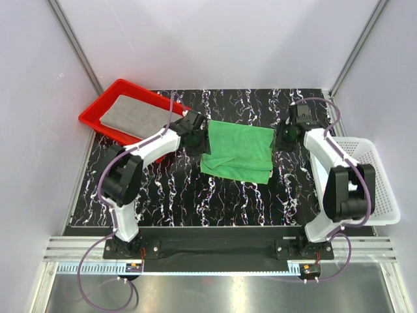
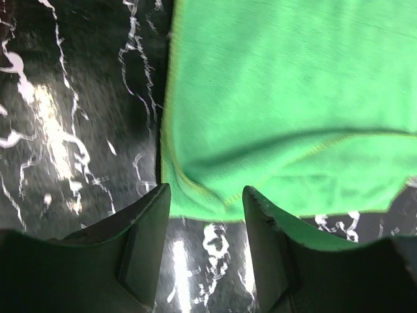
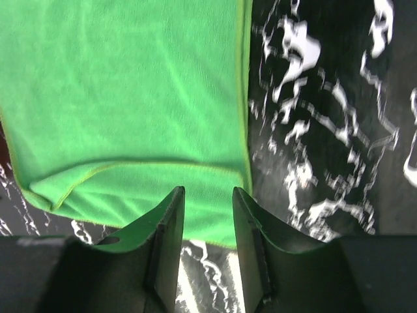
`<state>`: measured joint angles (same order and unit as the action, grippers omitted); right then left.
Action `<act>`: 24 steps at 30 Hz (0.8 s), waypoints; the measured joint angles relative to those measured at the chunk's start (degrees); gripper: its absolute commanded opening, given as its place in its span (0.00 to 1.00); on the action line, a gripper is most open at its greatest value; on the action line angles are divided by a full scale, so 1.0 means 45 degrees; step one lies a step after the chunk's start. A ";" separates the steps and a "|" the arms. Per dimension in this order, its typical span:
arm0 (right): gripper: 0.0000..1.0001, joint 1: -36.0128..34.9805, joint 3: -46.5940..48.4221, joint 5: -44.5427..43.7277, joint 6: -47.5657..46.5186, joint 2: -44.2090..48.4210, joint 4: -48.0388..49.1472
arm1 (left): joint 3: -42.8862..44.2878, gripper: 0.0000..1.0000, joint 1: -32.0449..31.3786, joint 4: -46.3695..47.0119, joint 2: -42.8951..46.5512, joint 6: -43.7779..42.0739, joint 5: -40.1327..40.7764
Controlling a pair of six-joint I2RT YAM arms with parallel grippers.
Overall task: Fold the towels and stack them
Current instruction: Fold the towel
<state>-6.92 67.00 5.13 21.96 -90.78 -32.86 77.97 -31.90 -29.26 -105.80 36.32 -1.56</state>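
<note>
The green towel [image 1: 238, 151] lies mid-table, already doubled over, with a layered hem showing along its near edge. The grey towel [image 1: 133, 114] rests flat in the red tray [image 1: 91, 120] at the far left. I see no other towels.

The left gripper [image 1: 203, 141] sits at the towel's left edge and the right gripper [image 1: 281, 137] at its right edge. Both have their jaws parted, and the cloth lies loose at the tips rather than pinched.

If another fold or a lift is next, I'd say each pincer should bite through every layer at matching corners. The two should then rise together, so the hems stay lined up and the under-layer doesn't slip out.

Both arms stretch away from their bases. The left elbow is out on the left and the right elbow is by the white basket [image 1: 384, 195]. Both wrists turn inward, low over the table, facing each other across the towel.
</note>
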 measured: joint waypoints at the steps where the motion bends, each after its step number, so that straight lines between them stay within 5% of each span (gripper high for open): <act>1: 0.43 0.0141 0.0267 0.0117 -0.0185 -0.0287 0.0000 | 0.0087 0.54 0.0092 0.0024 -0.0248 -0.0005 -0.0078; 9: 0.45 0.0631 0.0767 0.1166 -0.1137 -0.2676 -0.0126 | 0.0408 0.54 0.0316 -0.0398 -0.1768 -0.0155 -0.0607; 24: 0.37 0.0631 -0.0884 0.2875 -0.1583 -0.2686 0.0418 | 0.0641 0.38 0.0306 -0.0923 -0.1797 -0.0461 -0.0529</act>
<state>-4.08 63.02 18.06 14.83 -102.87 -30.98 80.86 -30.52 -33.41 -113.89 34.24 -3.95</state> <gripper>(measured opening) 0.368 0.398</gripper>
